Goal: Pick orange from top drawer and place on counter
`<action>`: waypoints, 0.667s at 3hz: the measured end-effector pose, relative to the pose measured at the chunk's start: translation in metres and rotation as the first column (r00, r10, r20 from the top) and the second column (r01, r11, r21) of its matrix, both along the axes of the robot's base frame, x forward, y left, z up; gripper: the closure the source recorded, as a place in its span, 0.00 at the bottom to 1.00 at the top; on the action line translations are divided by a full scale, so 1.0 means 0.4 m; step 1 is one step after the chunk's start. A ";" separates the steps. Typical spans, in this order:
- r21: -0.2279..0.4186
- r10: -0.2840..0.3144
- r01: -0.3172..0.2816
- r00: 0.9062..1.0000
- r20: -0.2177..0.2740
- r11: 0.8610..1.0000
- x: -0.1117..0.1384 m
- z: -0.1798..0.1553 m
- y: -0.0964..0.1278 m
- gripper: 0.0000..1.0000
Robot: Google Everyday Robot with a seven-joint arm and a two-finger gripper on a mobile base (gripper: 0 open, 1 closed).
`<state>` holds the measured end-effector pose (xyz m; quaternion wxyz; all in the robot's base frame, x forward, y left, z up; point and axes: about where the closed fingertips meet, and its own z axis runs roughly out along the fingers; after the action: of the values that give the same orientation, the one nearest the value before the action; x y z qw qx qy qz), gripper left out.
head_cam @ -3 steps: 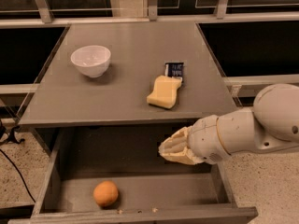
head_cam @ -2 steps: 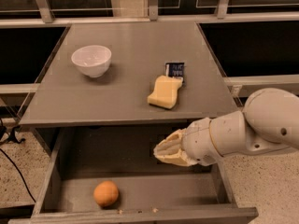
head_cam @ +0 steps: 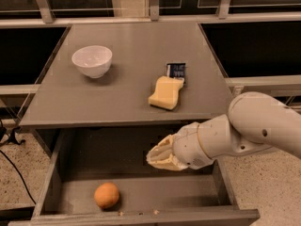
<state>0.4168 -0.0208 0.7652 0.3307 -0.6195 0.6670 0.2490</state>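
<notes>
The gripper hangs over the open top drawer, to the right of the one orange and apart from it. It is likely lined up to reach across. It is clenched. The orange lies front-left on the drawer floor. On the counter are one white bowl, one yellow sponge and one dark packet — bare space between them, I judge, for the fruit.
</notes>
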 end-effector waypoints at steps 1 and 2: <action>-0.035 0.012 -0.013 1.000 -0.014 0.999 -0.009 -0.020 0.012 1.00; -0.066 0.034 -0.037 0.999 -0.041 0.997 -0.024 -0.064 0.043 1.00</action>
<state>0.4071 -0.0038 0.7398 0.2919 -0.6369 0.6703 0.2446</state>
